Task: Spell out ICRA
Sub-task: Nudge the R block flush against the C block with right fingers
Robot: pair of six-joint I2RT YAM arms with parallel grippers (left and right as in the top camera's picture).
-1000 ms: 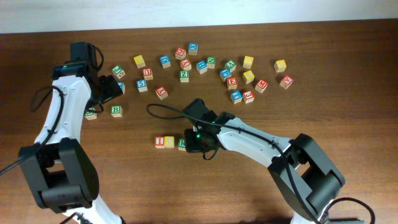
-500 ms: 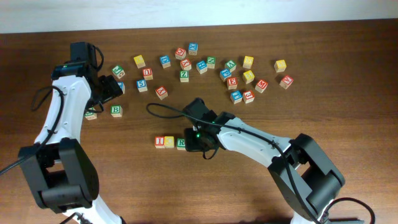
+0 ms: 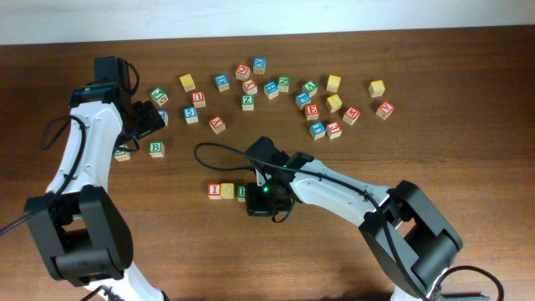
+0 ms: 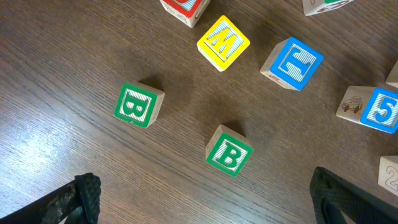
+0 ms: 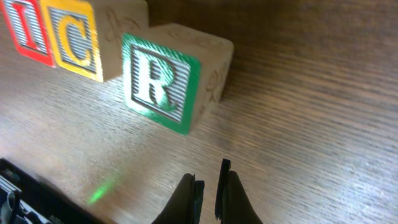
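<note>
Beside C [image 5: 78, 38] sits R [image 5: 163, 84] | right jaws edged nearer, closed, empty | left jaws wide

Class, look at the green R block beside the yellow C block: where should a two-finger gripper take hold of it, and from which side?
Probably from above, pinching the green R block across the two faces that run along the row. The yellow C block crowds one of its other sides.

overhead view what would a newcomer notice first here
In the middle of the table, a short row: red I block, yellow C block, green R block, spelling ICR. The right end effector sits shut and empty just beside the green R block. Along the far side lies a loose scatter of coloured letter blocks.
</note>
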